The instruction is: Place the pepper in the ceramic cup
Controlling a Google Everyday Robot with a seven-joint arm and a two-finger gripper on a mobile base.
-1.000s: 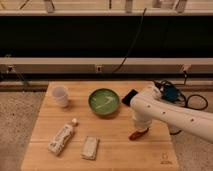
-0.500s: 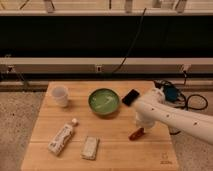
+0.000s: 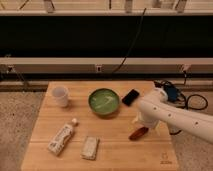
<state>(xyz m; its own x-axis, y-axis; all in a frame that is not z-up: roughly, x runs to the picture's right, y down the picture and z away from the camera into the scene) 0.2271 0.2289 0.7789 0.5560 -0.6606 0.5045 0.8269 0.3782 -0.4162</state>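
The pepper [image 3: 138,133], small, dark red-brown and tapered, lies on the wooden table [image 3: 115,150] at the right of the middle. My gripper [image 3: 144,122] is at the end of the white arm that comes in from the right. It hangs just above and behind the pepper, and its tip is largely covered by the arm. The ceramic cup [image 3: 61,96], small, white and plain, stands upright at the table's far left corner, well away from the gripper.
A wide green bowl [image 3: 104,101] sits at the back middle. A black phone [image 3: 131,97] lies to its right, close to the arm. A white bottle [image 3: 62,137] and a small pale packet [image 3: 90,147] lie at the front left. Cables trail off the right edge.
The arm has drawn back a little to the right. The pepper still shows on the table below the gripper.
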